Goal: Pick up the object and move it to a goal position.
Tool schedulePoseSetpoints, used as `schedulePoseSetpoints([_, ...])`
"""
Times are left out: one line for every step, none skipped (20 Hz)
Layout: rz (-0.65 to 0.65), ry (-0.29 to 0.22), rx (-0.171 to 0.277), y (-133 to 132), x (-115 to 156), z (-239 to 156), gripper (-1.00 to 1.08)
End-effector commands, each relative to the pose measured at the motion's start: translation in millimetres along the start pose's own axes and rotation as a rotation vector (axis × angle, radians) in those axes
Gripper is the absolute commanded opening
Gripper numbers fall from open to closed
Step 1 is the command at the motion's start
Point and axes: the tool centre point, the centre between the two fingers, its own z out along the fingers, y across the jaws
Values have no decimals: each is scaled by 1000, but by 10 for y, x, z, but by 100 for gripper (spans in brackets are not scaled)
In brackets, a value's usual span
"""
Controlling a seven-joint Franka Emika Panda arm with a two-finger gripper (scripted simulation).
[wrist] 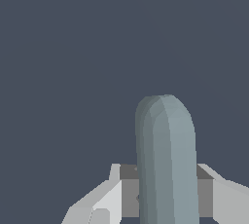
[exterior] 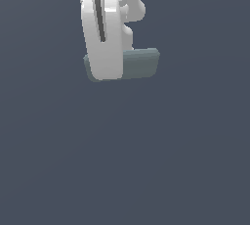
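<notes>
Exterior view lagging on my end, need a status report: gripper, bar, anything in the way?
Gripper shut on the grey-teal bar. Bar sticks out both sides. Nothing else in sight.

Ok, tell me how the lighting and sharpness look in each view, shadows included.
Exterior view: flat, even light, no cast shadow on the dark backdrop; the gripper is bright white without glare, edges slightly soft. Wrist view: the bar shows faceted shading, lighter on one side, in focus, no blur; the fingers look pale grey.

A: What lies apart from the job itself?

B: Only a plain dark slate-blue backdrop (exterior: 146,160) (flat, matte, unmarked) filling both views.

A: Any edge or seam?

B: None visible.
</notes>
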Motion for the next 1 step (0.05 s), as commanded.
schedulePoseSetpoints([0,0,0,-4,0,-7,-100])
